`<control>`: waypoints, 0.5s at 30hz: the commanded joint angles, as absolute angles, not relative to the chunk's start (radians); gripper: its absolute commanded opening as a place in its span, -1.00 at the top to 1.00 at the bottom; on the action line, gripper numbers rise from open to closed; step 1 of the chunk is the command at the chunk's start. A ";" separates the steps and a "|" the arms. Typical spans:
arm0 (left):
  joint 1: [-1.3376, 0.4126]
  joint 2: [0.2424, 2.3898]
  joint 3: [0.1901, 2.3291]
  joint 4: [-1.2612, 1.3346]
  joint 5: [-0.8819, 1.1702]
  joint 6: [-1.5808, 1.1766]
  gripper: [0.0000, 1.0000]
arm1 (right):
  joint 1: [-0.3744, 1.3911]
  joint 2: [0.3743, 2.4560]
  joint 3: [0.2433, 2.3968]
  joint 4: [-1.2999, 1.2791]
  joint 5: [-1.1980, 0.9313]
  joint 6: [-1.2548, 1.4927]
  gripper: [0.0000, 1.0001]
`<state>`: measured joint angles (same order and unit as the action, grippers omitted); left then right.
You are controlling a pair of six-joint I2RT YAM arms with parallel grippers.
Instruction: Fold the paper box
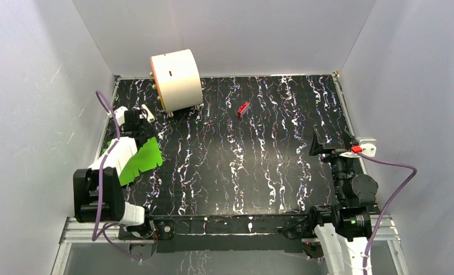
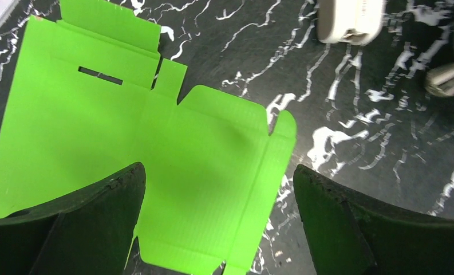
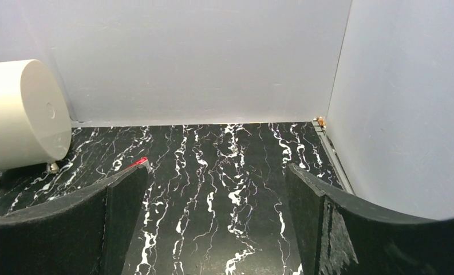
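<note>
Green paper box (image 2: 201, 154) lies flat at the worktop's (image 1: 259, 172) left edge, under the wide-open, empty left gripper (image 2: 218, 175); right gripper (image 3: 216, 175), likewise gaping, is well apart.

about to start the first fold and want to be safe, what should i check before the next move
1. The paper box lies flat and unfolded on the table: ok.
2. The left jaws are wide open, empty, over the paper box: ok.
3. The right jaws are open, empty, far from the paper box: ok.
4. The cream cylinder and red block sit apart from the paper box: ok.
5. The left jaws are clear of the paper box's surface: ok.
</note>
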<state>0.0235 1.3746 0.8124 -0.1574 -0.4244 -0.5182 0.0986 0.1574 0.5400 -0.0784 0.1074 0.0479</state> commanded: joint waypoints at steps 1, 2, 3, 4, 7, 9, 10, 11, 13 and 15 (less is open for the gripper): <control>0.076 1.477 0.873 -0.171 -0.352 -0.560 -0.96 | 0.105 0.127 0.538 -0.037 0.106 0.034 -0.97; 0.082 1.511 0.880 -0.173 -0.344 -0.561 -0.96 | 0.106 0.123 0.538 -0.038 0.103 0.033 -0.97; 0.085 1.532 0.884 -0.173 -0.341 -0.560 -0.96 | 0.107 0.119 0.538 -0.038 0.101 0.032 -0.97; 0.087 1.550 0.888 -0.175 -0.340 -0.560 -0.96 | 0.108 0.117 0.537 -0.038 0.102 0.032 -0.97; 0.089 1.579 0.902 -0.185 -0.319 -0.554 -0.96 | 0.113 0.115 0.536 -0.039 0.105 0.031 -0.97; 0.089 1.579 0.894 -0.178 -0.301 -0.550 -0.96 | 0.116 0.115 0.537 -0.040 0.109 0.032 -0.97; 0.089 1.579 0.888 -0.175 -0.291 -0.549 -0.96 | 0.116 0.114 0.537 -0.040 0.110 0.031 -0.97; 0.089 1.580 0.885 -0.174 -0.279 -0.549 -0.96 | 0.118 0.113 0.536 -0.040 0.111 0.032 -0.97; 0.089 1.585 0.880 -0.180 -0.254 -0.553 -0.96 | 0.118 0.109 0.535 -0.040 0.113 0.030 -0.97; 0.089 1.592 0.882 -0.197 -0.212 -0.562 -0.95 | 0.120 0.109 0.535 -0.041 0.120 0.029 -0.97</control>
<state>0.0849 1.6028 0.8612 -0.1661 -0.2897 -0.5434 0.1131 0.1246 0.5396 -0.0788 0.1047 0.0448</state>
